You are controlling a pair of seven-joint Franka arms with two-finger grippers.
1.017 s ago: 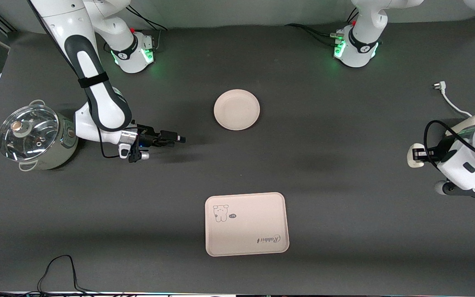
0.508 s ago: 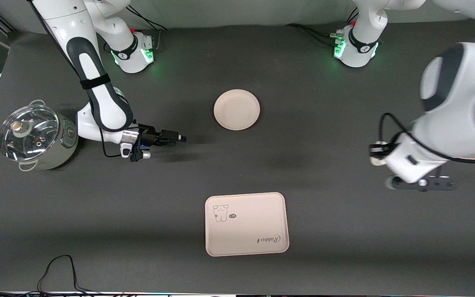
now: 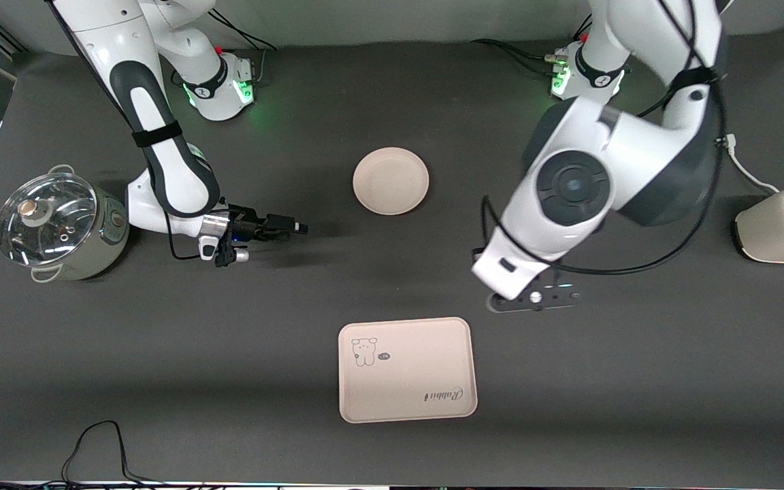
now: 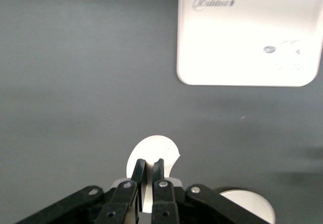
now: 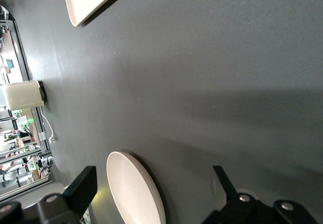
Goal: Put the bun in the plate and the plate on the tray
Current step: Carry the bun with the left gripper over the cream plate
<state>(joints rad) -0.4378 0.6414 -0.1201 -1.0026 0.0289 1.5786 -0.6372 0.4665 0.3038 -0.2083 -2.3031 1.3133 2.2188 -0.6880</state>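
Bun [image 4: 154, 156] sits pinched in your left gripper's [image 4: 149, 169] fingers, and that arm has swung in from the toaster [image 3: 783, 224] end; it now hangs over bare surface between plate [image 3: 390, 181] and tray [image 3: 407, 371]. Plate is empty, so drop-off comes next. Your right gripper [image 3: 293, 227] waits, fingers wide, beside the pot [image 3: 58, 226].

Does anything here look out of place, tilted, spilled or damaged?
Nothing stands out. The plate and the tray lie flat and apart on the table, both empty. The left gripper holds the bun in the air; the right gripper waits open.
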